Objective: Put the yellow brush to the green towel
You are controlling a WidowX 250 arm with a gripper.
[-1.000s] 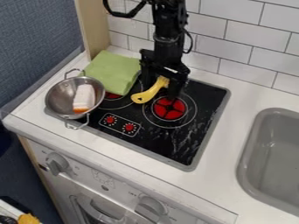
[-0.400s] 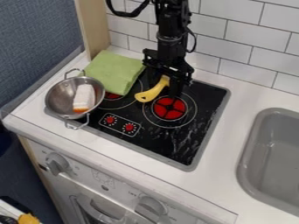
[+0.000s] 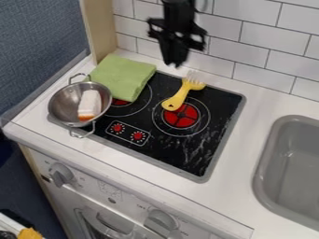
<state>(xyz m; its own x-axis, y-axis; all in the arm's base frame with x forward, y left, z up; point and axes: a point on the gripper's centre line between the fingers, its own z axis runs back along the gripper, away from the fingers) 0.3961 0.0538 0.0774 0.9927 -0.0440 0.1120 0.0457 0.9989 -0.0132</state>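
Observation:
High over the back of the stove, before the tiled wall, my gripper [image 3: 175,60] hangs with its fingers together and nothing between them. Below it and slightly to the right lies the yellow brush [image 3: 179,97], its handle reaching over the right red burner and its pale bristles toward the stove's back edge. The green towel [image 3: 120,77] lies folded at the back left corner, partly over the stove. A gap of black stovetop separates the brush from the towel.
A metal bowl [image 3: 60,108] holding a white and orange piece [image 3: 90,103] stands at the stove's left edge. The grey sink [image 3: 293,161] is at the right. A wooden panel [image 3: 100,28] rises behind the towel.
The gripper has risen away from the brush, and its fingers have closed. The brush has shifted right, farther from the towel, and its bristles have come into sight.

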